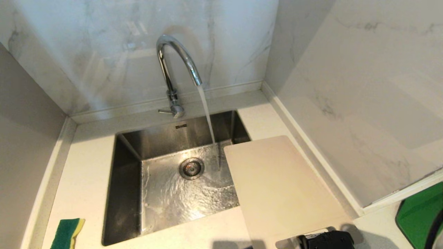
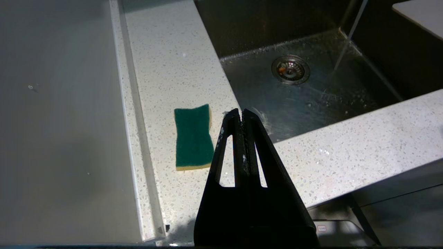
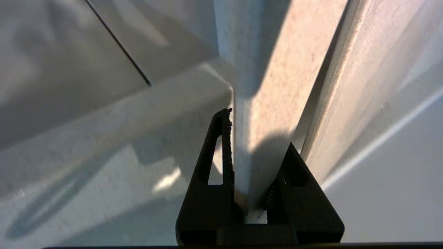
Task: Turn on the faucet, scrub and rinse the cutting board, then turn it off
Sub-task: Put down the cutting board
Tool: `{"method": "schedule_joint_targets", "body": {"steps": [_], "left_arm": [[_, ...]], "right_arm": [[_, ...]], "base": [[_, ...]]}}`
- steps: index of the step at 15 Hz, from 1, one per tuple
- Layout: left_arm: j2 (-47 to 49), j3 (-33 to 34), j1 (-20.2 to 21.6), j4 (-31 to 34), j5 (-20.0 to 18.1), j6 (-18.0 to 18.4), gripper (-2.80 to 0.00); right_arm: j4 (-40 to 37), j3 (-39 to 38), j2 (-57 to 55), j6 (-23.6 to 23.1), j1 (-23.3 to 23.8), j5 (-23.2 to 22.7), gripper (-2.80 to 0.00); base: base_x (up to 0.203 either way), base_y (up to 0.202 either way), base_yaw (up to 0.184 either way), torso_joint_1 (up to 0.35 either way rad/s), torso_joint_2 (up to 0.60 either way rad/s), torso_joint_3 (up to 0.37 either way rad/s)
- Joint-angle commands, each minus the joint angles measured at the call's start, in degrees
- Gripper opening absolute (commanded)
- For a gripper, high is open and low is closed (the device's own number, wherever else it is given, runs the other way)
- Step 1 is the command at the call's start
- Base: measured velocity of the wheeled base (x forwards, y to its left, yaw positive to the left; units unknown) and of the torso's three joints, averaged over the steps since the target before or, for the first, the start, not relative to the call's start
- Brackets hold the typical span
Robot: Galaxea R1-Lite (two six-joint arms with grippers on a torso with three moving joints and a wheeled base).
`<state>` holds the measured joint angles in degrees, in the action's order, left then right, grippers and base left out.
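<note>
A chrome faucet (image 1: 174, 65) is seen running, its stream falling into a steel sink (image 1: 131, 193) set in a pale bench (image 1: 86, 166). A cream cutting board (image 1: 280, 186) lies on the sink's right edge, partly over the basin. A green-and-yellow sponge (image 1: 67, 233) lies at front left. The black right hand (image 1: 325, 239) is seen at the board's near end.

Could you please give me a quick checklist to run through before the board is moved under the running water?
1. Water running from the tall chrome gooseneck faucet: ok.
2. Right gripper clamped on the near edge of the large cream-white plastic cutting board: ok.
3. Board under the stream: not ok; it lies beside it, overhanging the steel sink.
4. Green-and-yellow sponge within reach on the speckled counter: ok.
5. Left gripper holding the sponge: not ok; shut and empty.
</note>
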<state>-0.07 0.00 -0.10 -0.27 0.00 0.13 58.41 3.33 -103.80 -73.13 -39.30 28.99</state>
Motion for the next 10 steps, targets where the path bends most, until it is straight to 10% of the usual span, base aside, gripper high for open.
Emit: {"method": "schedule_joint_targets", "body": {"steps": [1, 10], "left_arm": [[0.1, 0.0, 0.0, 0.0, 0.0, 0.0, -2.80], [0.1, 0.0, 0.0, 0.0, 0.0, 0.0, -2.80]], "right_arm": [[0.8, 0.1, -2.8, 0.0, 0.0, -0.3, -2.80], [0.9, -0.4, -3.2, 1.9, -5.2, -2.5, -2.80]], "base": [[0.000, 0.000, 0.000, 0.000, 0.00, 0.000], [0.000, 0.000, 0.000, 0.000, 0.00, 0.000]]}}
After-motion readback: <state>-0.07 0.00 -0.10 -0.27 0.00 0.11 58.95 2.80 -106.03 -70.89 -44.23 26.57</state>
